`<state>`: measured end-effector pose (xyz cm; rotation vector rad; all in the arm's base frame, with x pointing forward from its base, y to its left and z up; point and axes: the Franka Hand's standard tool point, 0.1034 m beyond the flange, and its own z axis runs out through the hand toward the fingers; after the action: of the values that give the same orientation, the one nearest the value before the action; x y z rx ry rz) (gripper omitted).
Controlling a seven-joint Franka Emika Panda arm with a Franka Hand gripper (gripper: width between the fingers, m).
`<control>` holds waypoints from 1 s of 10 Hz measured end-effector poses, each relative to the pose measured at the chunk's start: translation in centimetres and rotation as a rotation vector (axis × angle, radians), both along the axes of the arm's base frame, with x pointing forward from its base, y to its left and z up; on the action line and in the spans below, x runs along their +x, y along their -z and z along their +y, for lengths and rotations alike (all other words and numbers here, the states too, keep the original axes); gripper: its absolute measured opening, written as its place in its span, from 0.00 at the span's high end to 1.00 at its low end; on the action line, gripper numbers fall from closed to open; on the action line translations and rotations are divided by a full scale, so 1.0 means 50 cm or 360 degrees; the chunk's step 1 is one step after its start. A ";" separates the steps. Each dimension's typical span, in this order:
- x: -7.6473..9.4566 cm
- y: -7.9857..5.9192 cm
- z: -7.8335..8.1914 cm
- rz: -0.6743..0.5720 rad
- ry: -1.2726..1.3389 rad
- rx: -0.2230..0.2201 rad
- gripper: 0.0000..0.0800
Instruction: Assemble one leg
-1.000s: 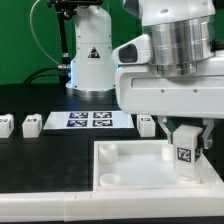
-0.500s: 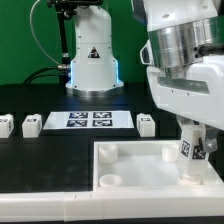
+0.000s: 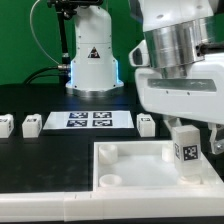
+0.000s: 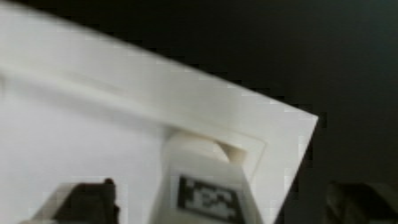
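Observation:
The leg [image 3: 184,148], a small white block with a black-and-white tag, stands upright in the near right corner socket of the large white square panel [image 3: 135,165] at the exterior view's right. My gripper [image 3: 188,132] hangs right over it. In the wrist view the leg [image 4: 210,188] sits between my two dark fingers [image 4: 89,203], with a gap showing on each side. The gripper [image 4: 222,205] is open and is not clamping the leg.
Three more small tagged legs [image 3: 5,124] [image 3: 31,125] [image 3: 146,124] stand on the black table behind the panel. The marker board [image 3: 90,120] lies between them. The panel's other round sockets [image 3: 110,181] show at its left corners. The arm's white base [image 3: 90,55] stands at the back.
The hand swung to the right and back over the last second. The leg went from tilted to upright in the corner socket, and the fingers now stand apart from it.

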<state>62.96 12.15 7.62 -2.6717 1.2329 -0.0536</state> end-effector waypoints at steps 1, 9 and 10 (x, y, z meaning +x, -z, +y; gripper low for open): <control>-0.003 0.001 0.008 -0.0031 -0.0239 -0.0075 0.20; 0.010 -0.005 0.012 -0.0067 -0.0568 -0.0099 0.42; 0.008 -0.003 0.010 -0.0047 -0.0464 -0.0086 0.61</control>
<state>63.38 12.62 7.78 -2.8563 0.8333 -0.0838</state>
